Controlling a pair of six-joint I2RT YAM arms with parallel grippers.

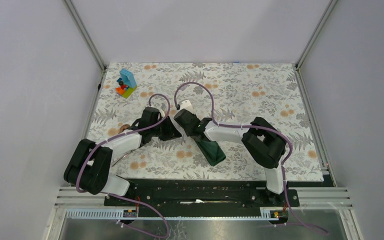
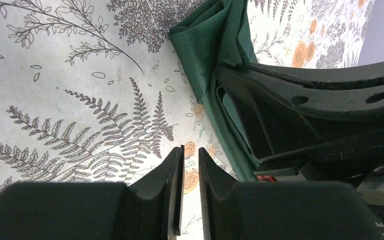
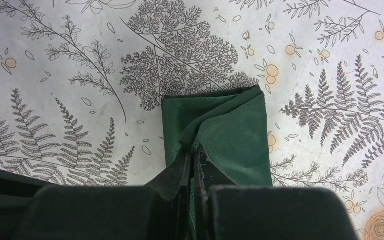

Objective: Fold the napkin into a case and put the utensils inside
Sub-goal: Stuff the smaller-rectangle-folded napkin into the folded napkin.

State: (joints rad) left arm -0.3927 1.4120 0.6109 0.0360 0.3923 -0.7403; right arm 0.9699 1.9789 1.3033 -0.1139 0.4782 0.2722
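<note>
Your table [image 1: 260,85] has a cover [image 3: 55,50] on it with grey ferns and orange flowers all over. A dark green napkin [image 1: 213,151] lies on the cover near the middle, partly held up by the right gripper. It is folded into a long thin strip and sits at a slant. A little stack of bright blocks [image 1: 126,84] stands by the far left corner. What looks like a brownish utensil [image 1: 123,128] lies near the left side, mostly hidden.

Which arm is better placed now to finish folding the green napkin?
Right. The right gripper is shut on a layer of the napkin, while the left gripper sits beside it over the table covering, slightly open and empty.
</note>
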